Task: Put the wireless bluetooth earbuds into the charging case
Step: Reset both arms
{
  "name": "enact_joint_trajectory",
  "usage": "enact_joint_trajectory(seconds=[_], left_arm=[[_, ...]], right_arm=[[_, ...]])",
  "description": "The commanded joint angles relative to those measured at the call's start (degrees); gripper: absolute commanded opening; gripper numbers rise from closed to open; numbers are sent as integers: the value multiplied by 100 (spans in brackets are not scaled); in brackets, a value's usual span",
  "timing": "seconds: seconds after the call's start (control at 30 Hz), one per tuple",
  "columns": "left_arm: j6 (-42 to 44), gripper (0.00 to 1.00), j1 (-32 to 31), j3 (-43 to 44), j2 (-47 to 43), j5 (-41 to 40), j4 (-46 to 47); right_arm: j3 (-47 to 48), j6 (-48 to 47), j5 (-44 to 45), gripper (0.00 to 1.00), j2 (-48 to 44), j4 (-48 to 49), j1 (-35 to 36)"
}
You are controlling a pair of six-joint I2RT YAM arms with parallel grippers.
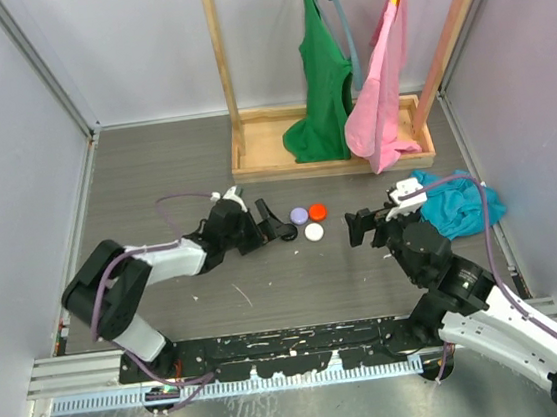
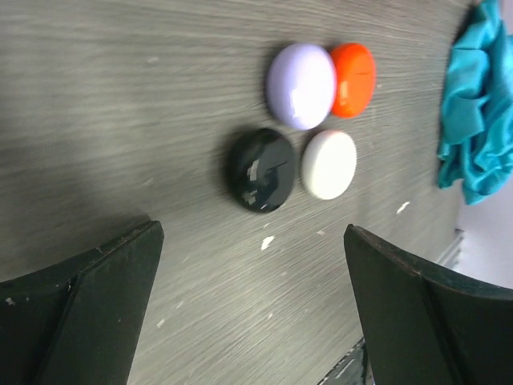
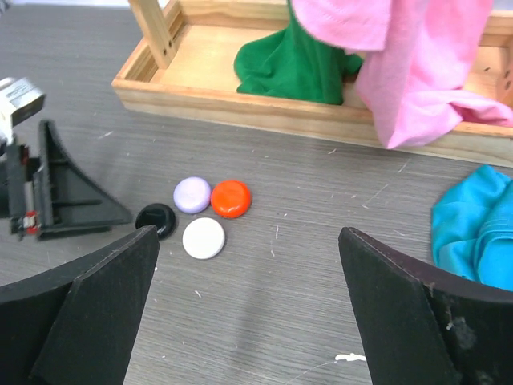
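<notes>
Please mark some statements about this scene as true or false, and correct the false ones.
1. Four round discs lie close together on the table: lilac disc, orange disc, black disc, white disc. True.
2. The left gripper holds the black disc. False: it is open and empty.
3. The lilac disc lies right beside the orange disc. True.
4. The teal cloth hangs on the wooden rack. False: it lies crumpled on the table.
5. The right gripper is shut. False: it is open.
</notes>
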Motion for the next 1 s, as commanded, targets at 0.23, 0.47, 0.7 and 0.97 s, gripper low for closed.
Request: enact_joint_trajectory(seconds=[0.23, 0.47, 0.7, 0.97], left_arm=[[1351, 98, 194, -328, -3507, -1971, -3476], [2122, 98, 201, 347, -5946, -2831, -5868], [2659, 98, 200, 1176, -6949, -3209, -7482], [2920, 98, 198, 849, -7974, -3470, -7455]], right_arm=[[768, 398, 1171, 100, -374, -757, 2], [1008, 367, 1263, 100, -521, -1265, 2], [1121, 406, 1140, 100, -893, -1569, 2], [1019, 426, 1239, 100, -1168, -1632, 2]])
